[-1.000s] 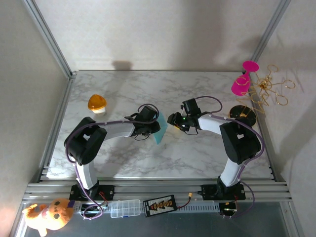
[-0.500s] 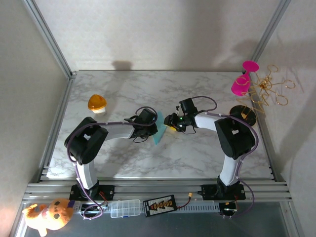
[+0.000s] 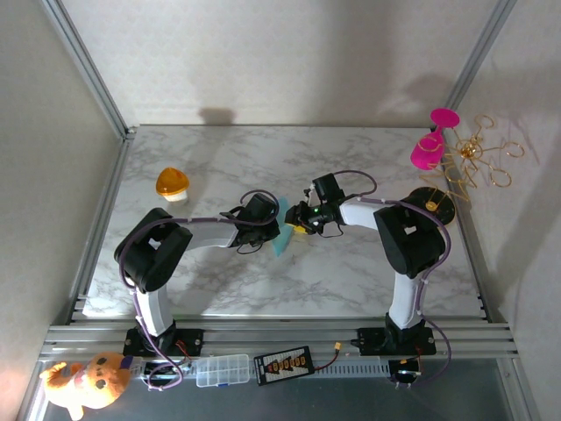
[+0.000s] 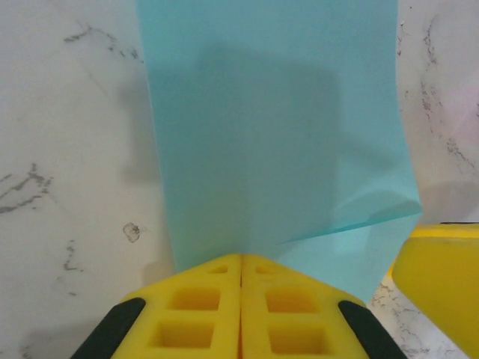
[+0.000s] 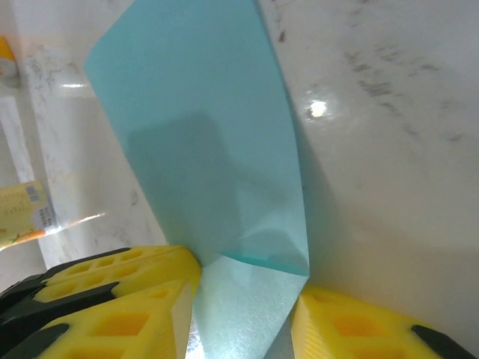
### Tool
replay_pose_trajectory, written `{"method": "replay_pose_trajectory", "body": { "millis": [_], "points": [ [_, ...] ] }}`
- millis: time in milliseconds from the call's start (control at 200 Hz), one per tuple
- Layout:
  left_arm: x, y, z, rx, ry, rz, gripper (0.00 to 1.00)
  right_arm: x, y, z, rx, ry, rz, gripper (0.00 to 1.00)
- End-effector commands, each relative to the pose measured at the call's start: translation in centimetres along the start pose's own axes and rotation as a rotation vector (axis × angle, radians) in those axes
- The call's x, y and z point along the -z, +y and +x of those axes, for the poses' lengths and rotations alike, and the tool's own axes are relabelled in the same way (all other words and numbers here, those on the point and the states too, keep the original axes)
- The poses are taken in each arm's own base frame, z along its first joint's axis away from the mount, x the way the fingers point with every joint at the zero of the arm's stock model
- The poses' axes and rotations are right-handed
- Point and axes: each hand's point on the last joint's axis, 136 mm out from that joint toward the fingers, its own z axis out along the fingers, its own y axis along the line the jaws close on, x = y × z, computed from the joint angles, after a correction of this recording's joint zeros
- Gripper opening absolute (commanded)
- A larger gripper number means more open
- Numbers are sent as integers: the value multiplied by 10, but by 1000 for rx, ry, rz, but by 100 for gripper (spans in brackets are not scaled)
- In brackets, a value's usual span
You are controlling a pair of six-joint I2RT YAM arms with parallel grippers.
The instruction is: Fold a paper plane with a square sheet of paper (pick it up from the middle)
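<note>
A: Where was the square sheet of paper [image 4: 277, 134]?

B: Over the middle of the tabletop [image 3: 351, 272], between the two arms. The left pincer [image 4: 241, 262] was closed flat on one edge, pads together, with the paper coming straight out of the seam.

A: Right side?

B: The right pincer [image 5: 247, 288] stood apart, one finger on each side of a folded-over flap at the sheet's end. I couldn't tell whether either pad touched the paper; the view was too close.

A: Handling?

B: I judged it very light and thin, with no stiffness of its own. It bowed along its length and showed a soft crease near the flap. The smooth face looked likely to slide on the pads, so a pinch would want full pad contact, not just a tip. It would tear or dog-ear easily if the arms pulled against each other.

A: Where to take hold?

B: On the flap edge, close to the crease line and opposite the left hold. That would keep the span between the grips short and taut. A grip far from the crease would just let it flop.
</note>
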Motion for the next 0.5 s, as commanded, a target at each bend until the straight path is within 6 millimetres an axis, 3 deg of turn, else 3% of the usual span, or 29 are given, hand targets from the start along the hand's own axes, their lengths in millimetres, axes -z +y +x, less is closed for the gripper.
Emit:
{"method": "replay_pose_trajectory", "body": {
  "millis": [0, 496],
  "points": [
    [-3, 29, 8, 11, 19, -92, 7, -6, 13, 5, 18, 38, -68, 39],
    [6, 27, 1, 6, 5, -71, 7, -17, 1, 1, 106, 60, -32, 23]
  ]
}}
